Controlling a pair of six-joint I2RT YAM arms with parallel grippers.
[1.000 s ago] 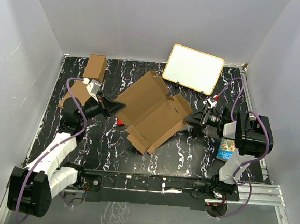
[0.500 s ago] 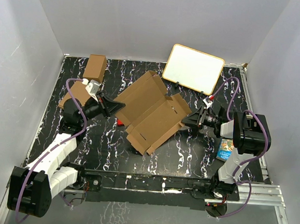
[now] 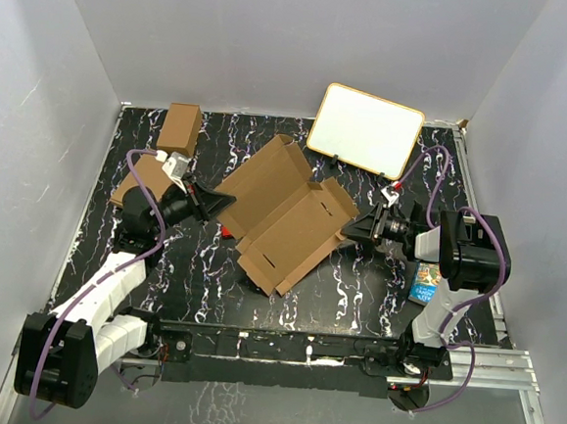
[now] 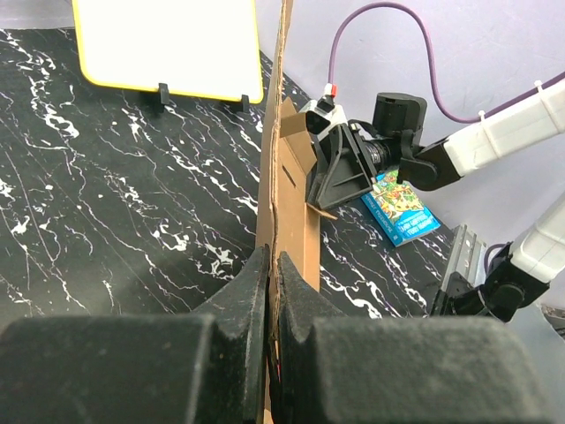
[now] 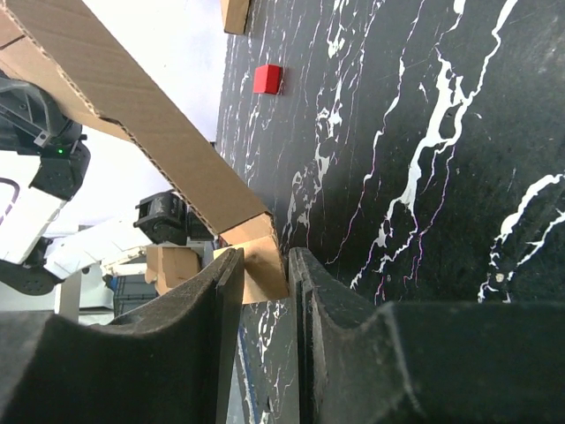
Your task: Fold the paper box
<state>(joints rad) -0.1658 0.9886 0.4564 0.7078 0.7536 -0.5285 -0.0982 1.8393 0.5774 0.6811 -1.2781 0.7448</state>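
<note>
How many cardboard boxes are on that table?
3: the unfolded paper box mid-table, a far-left carton, and a second carton beside the left arm, partly covered. Others may be hidden.

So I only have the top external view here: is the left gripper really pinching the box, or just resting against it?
Observer: The left wrist view shows the left gripper shut on an edge of the paper box, with the sheet standing upright between its fingers.
Operator: And the right one?
Observer: In the right wrist view, a small end flap of the box sits between the fingers of the right gripper. I cannot tell whether they press on it.
Operator: What's the red speck by the box?
Observer: The right wrist view shows it is a small red block lying on the table.
</note>
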